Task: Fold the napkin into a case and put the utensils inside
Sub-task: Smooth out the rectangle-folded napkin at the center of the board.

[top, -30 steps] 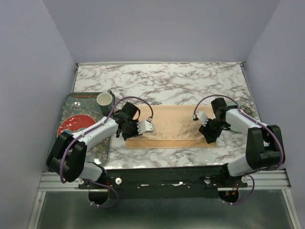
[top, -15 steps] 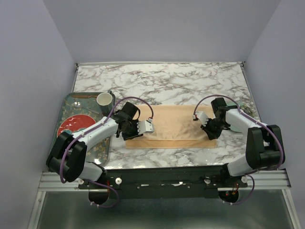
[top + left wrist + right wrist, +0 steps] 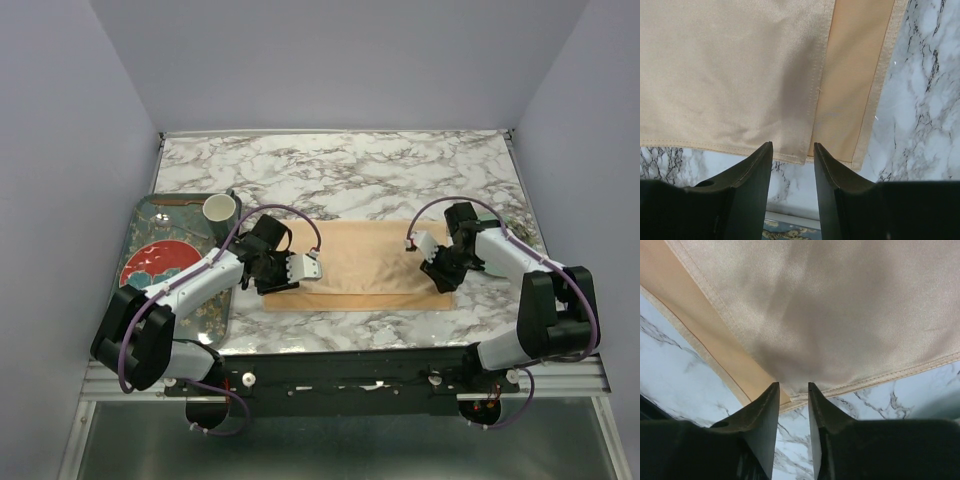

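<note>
Napkin look: napkin (image 3: 365,265), peach-orange with a slight satin sheen, folded into a flat wide rectangle. In the left wrist view the stitched hem of the top layer (image 3: 730,65) stops short of the layer under it, leaving a more orange strip.
Napkin place: on the worktop (image 3: 400,170), at the middle of the near edge.
Left gripper (image 3: 272,281): at the cloth's near-left corner, jaws parted, nothing between them.
Right gripper (image 3: 440,277): at the near-right corner, jaws slightly parted over the hem (image 3: 840,305), not pinching it.
Tray (image 3: 150,215): at the worktop's left edge, carrying a red plate (image 3: 155,265) and a cup (image 3: 220,208).
Hidden: both arms cover the cloth's ends from above, and the left arm crosses the tray. Each wrist view cuts off all but one corner.
</note>
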Robot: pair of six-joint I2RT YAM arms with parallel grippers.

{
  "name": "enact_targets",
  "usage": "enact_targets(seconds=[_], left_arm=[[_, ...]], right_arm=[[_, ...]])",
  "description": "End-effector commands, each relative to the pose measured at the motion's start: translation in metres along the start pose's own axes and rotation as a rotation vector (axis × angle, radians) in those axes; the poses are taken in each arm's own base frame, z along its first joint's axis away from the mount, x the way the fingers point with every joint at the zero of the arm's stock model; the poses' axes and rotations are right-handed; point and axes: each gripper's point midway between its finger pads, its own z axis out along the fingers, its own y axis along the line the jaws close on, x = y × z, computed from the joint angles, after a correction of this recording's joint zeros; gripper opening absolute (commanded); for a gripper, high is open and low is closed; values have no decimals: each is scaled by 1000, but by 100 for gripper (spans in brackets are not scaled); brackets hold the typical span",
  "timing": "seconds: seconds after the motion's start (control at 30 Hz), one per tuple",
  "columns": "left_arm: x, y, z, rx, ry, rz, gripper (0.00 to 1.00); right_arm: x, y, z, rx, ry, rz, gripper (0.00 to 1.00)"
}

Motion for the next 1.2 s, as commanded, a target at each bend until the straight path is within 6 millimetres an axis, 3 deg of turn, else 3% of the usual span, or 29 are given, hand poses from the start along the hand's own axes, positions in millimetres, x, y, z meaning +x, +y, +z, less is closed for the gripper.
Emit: enact_targets(seconds=[0.0,0.23,0.37,0.67,0.9,1.07,1.17], left_arm=[[-4,-6,0,18,-25,15,48],[0,-4,4,11,-4,-4,48],[2,-5,5,10,-1,-1,48],[2,-8,4,20,-6,15,47],[0,-10,3,28,-17,20,47],[-2,-9,2,26,-27,14,46],[-7,-11,1,31,-49,15,44]], right_arm=[[1,1,0,16,9,-40,43],[9,1,13,41,43,-56,41],[11,0,16,48,55,-57,34],[0,1,-5,48,29,-56,18],[-4,4,-15,32,22,-60,21],[-7,2,-13,26,25,-53,1],[-7,2,-13,23,24,-48,1]])
